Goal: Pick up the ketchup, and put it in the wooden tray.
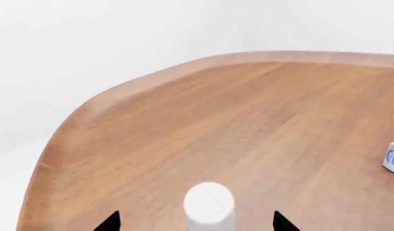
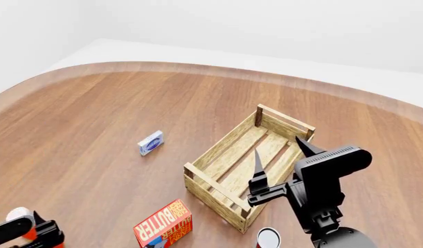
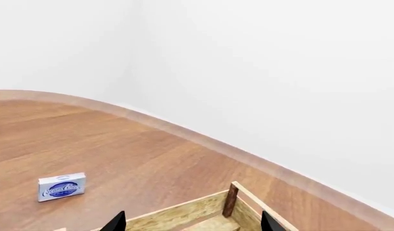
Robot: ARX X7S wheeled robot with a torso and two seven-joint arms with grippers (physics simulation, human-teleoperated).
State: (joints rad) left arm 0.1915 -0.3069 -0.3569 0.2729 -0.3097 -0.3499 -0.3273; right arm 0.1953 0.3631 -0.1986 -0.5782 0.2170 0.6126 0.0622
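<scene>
The ketchup (image 2: 19, 216) stands at the near left corner of the wooden table (image 2: 128, 113), only its white cap and a sliver of orange-red body showing in the head view. The left gripper (image 2: 29, 230) is around it: in the left wrist view the cap (image 1: 209, 204) rises between the two dark fingertips (image 1: 108, 222), which stand well apart on either side of it, not touching it there. Whether the fingers press the bottle lower down cannot be told.

The wooden tray (image 2: 218, 186) sits right of the table's middle, toward the near edge, lying at an angle. The right gripper (image 2: 280, 155) hovers above the tray's near right part, its two pointed fingers spread wide and holding nothing.

A red-and-yellow butter box (image 2: 163, 225) lies by the near edge, just left of the tray. A small white-and-blue box (image 2: 151, 142) lies farther in, near the table's middle. A round can (image 2: 268, 238) shows at the near edge beside the tray's near corner.
</scene>
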